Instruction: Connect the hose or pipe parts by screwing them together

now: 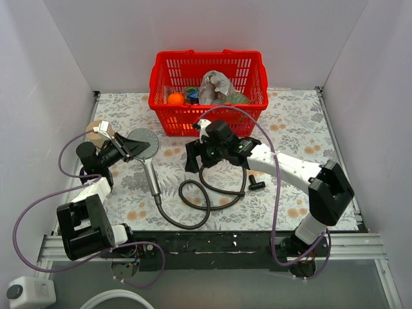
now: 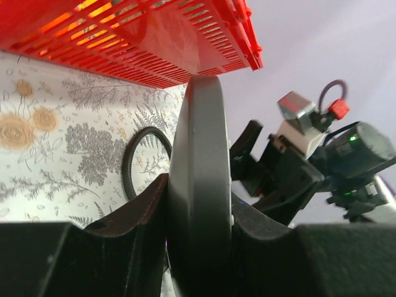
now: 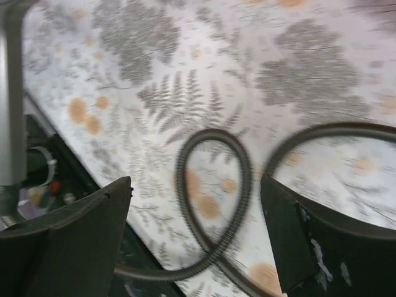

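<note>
The grey hand shower (image 1: 147,144) is held up above the flowered table, round head at the back, handle pointing toward the near edge. My left gripper (image 1: 132,148) is shut on the rim of the head; in the left wrist view the head (image 2: 198,185) stands edge-on, pinched between both fingers. The dark grey hose (image 1: 182,223) runs from the handle's end and coils in loops mid-table. My right gripper (image 1: 195,161) hovers open above those loops. In the right wrist view a hose loop (image 3: 213,204) lies on the table below the open gripper (image 3: 195,185), untouched, and the shower handle (image 3: 12,93) shows at the left edge.
A red basket (image 1: 209,67) holding several small items stands at the back centre, close behind both grippers. A small black part (image 1: 256,183) lies on the table under the right forearm. White walls close in the table on three sides.
</note>
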Motion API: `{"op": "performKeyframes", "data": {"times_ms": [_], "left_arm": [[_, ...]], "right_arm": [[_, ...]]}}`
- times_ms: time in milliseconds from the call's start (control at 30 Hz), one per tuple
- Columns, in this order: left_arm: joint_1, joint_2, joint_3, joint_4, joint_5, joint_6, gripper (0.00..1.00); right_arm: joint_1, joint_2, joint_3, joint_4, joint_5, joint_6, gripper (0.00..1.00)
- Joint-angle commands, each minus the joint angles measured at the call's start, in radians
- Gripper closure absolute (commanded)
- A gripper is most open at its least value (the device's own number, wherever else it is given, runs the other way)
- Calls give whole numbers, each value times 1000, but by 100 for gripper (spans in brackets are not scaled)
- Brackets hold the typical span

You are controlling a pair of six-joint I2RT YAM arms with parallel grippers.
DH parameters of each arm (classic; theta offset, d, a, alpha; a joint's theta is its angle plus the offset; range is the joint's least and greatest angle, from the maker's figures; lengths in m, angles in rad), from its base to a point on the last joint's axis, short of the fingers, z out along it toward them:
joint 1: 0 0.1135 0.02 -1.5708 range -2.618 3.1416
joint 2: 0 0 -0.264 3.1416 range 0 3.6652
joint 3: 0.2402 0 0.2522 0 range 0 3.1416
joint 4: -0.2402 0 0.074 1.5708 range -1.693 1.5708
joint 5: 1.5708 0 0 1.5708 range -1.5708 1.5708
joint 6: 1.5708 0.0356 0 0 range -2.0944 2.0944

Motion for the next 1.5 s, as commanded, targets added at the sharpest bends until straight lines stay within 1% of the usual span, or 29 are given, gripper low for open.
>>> {"op": "performKeyframes", "data": {"times_ms": [0, 33, 67, 100, 167, 200, 233, 300, 333, 367, 400, 500, 600, 733, 967, 1000, 1033, 1100, 1200, 1233, 1333, 1367, 1400, 1433, 1467], "left_arm": [[-22, 52, 191, -100, 103, 259, 99], [-32, 77, 235, -186, 112, 328, 95], [-42, 97, 276, -272, 113, 393, 93], [-58, 114, 317, -396, 106, 493, 93], [-67, 151, 384, -461, 45, 541, 92], [-81, 163, 400, -533, 26, 570, 92], [-93, 183, 446, -590, -4, 663, 91], [-134, 207, 474, -737, -60, 740, 85], [-150, 217, 480, -773, -83, 818, 83], [-167, 230, 482, -803, -130, 848, 80], [-199, 233, 473, -827, -155, 874, 78], [-252, 272, 457, -857, -222, 937, 74], [-288, 328, 471, -897, -251, 989, 68], [-303, 401, 494, -933, -299, 1034, 63], [-303, 485, 528, -963, -364, 1069, 57], [-303, 491, 534, -975, -367, 1080, 53], [-302, 497, 543, -983, -380, 1092, 35], [-302, 497, 557, -1025, -397, 1110, 19], [-294, 482, 591, -1092, -414, 1144, 10], [-290, 476, 600, -1109, -411, 1152, 9], [-276, 451, 663, -1205, -387, 1190, 9], [-271, 441, 702, -1274, -379, 1218, 9], [-270, 435, 726, -1310, -361, 1236, 9], [-268, 428, 744, -1346, -354, 1255, 9], [-268, 422, 778, -1423, -350, 1296, 9]], "right_arm": [[-19, -139, 72, -236, 324, -111, 7], [-43, -155, 41, -227, 300, -89, 7], [-71, -184, 20, -209, 204, -38, 6], [-127, -198, -2, -175, 166, -4, 6], [-171, -222, -77, -143, 85, 55, 5], [-195, -251, -100, -135, 83, 67, 5], [-201, -265, -118, -124, 91, 75, 5], [-204, -311, -152, -141, 169, 83, 4], [-204, -325, -157, -170, 203, 83, 4], [-206, -351, -165, -182, 241, 83, 3], [-206, -364, -168, -191, 287, 76, 3], [-204, -402, -177, -230, 339, 70, 3], [-206, -443, -203, -254, 396, 76, 3], [-204, -502, -241, -250, 438, 95, 2], [-208, -537, -290, -254, 431, 110, 2], [-206, -537, -295, -250, 431, 112, 2], [-206, -540, -301, -250, 431, 113, 2], [-206, -542, -315, -248, 430, 116, 2], [-215, -537, -335, -238, 412, 142, 2], [-221, -531, -341, -233, 392, 158, 2], [-266, -526, -367, -221, 331, 210, 2], [-292, -529, -376, -202, 312, 217, 2], [-304, -535, -396, -189, 292, 224, 2], [-316, -546, -408, -181, 272, 230, 4], [-333, -552, -415, -173, 273, 227, 9]]}}
